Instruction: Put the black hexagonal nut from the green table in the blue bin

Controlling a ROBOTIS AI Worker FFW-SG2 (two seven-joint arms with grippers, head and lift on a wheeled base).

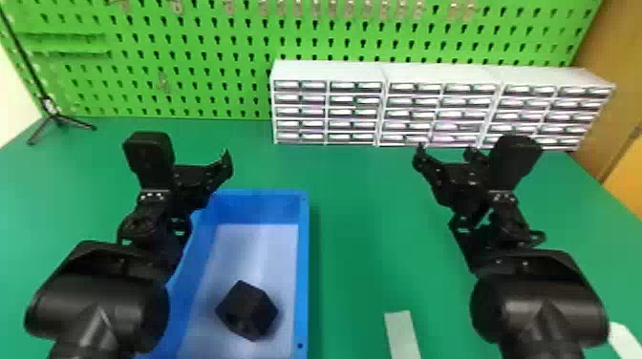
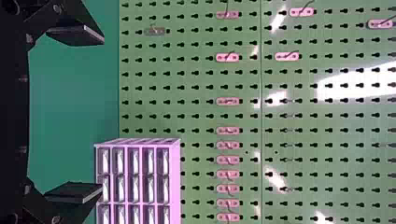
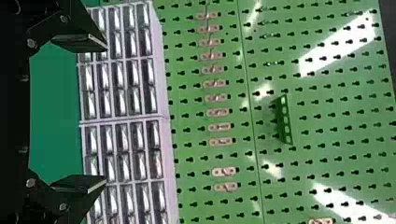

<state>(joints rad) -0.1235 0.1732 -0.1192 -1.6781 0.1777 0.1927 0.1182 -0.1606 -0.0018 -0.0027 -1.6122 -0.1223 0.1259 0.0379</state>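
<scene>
In the head view a black hexagonal nut (image 1: 247, 311) lies inside the blue bin (image 1: 302, 267), on its pale floor near the view's bottom. My left gripper (image 1: 199, 163) is above the bin's far left corner, well beyond the nut. Across the table on the right is my right gripper (image 1: 445, 155), in front of the drawer cabinets. The left wrist view has the left gripper (image 2: 101, 114) open, its two fingers wide apart with nothing between them. Likewise open and holding nothing is the right gripper (image 3: 106, 114) in the right wrist view.
White drawer cabinets (image 1: 329, 112) stand along the back of the green table (image 1: 353, 210), before a green pegboard (image 1: 191, 62). A pale strip (image 1: 402, 334) lies near the front. At the far left is a small black tripod (image 1: 56, 118).
</scene>
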